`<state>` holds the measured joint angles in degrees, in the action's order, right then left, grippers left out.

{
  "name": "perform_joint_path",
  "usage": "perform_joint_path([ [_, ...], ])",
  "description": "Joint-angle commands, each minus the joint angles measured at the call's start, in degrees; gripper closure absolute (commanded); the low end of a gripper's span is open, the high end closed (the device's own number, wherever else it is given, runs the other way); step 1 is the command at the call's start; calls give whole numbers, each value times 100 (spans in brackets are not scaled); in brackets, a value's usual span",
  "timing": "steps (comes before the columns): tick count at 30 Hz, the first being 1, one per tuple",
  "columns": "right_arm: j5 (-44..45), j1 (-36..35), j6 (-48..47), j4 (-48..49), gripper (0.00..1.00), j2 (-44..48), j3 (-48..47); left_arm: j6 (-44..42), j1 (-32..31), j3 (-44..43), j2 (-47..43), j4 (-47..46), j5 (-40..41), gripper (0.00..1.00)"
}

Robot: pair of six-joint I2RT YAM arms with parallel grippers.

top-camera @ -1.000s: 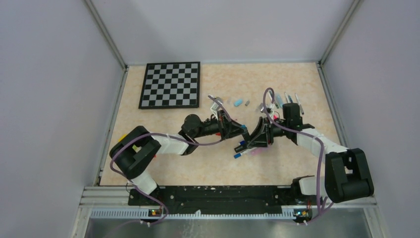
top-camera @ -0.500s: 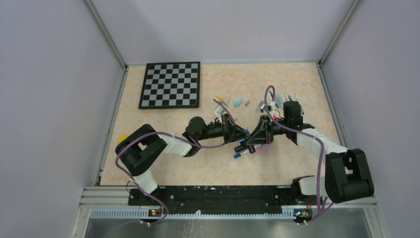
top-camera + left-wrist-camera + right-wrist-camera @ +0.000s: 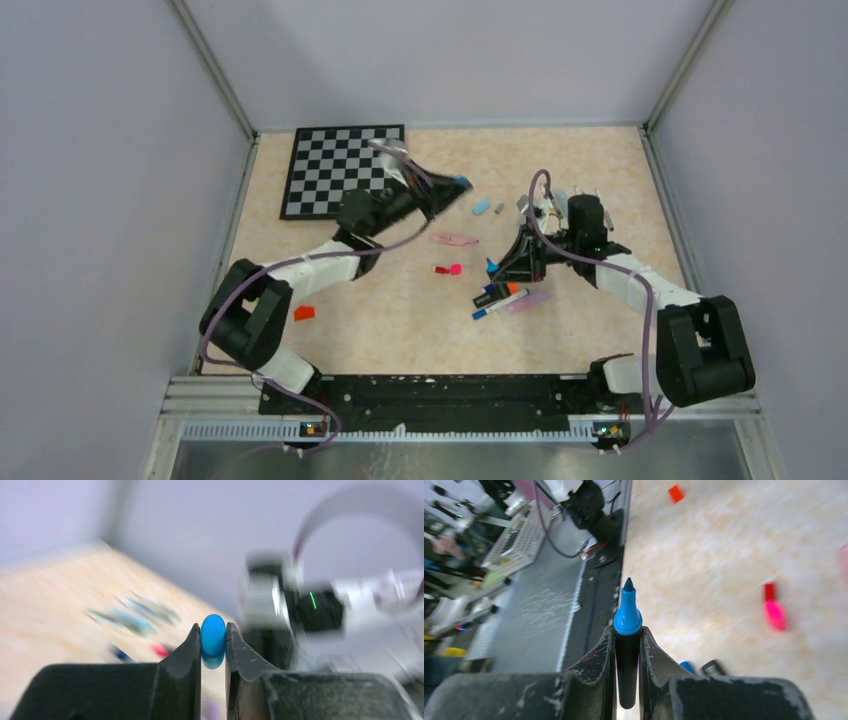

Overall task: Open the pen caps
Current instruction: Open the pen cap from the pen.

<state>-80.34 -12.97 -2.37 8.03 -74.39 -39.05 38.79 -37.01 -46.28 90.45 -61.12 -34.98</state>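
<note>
left wrist view shows our left fingers (image 3: 186, 652) clamped on a blue cap (image 3: 213, 634), held off near the chessboard (image 3: 330, 180), we judge to keep it clear of its pen. our right fingers (image 3: 596, 667) pinch the barrel of the bare-tipped blue marker (image 3: 627, 617) above the surface (image 3: 400, 320).

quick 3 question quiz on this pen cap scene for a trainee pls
1. True or false: the left jaws are shut on a blue cap.
2. What do the right jaws hold? A) a spoon B) an uncapped blue-tipped marker C) nothing
3. Fill in: the chessboard lies in the table's far ____ corner.
Key: 1 true; 2 B; 3 left.
</note>
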Motion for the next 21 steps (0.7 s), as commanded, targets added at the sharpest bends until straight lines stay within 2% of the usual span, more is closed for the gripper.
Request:
perform_joint_path([
  [1,-610,-156,-137,-783,100,-161,337,-181,849,-587,-790,-1365,1736,100],
  [3,-596,-162,-186,-794,100,-179,316,-95,884,-471,-900,-1509,1842,100],
  [5,-537,-164,-448,-1199,100,-177,217,-57,908,-375,-1011,-1584,1793,100],
  [9,192,-120,-2000,-2854,100,-154,-329,74,933,-142,-1214,-1449,1311,100],
  [11,680,-11,-2348,-3219,100,-134,-534,191,936,148,-1355,-1444,1086,96],
  [14,1243,431,-2371,-3278,100,11,-678,347,936,682,-1575,-1362,803,93],
  [16,1468,845,-2250,-3181,100,153,-680,447,934,1124,-1712,-1304,692,100],
  [21,2345,1917,-1820,-2788,100,405,-609,587,921,1819,-1935,-1048,413,100],
])
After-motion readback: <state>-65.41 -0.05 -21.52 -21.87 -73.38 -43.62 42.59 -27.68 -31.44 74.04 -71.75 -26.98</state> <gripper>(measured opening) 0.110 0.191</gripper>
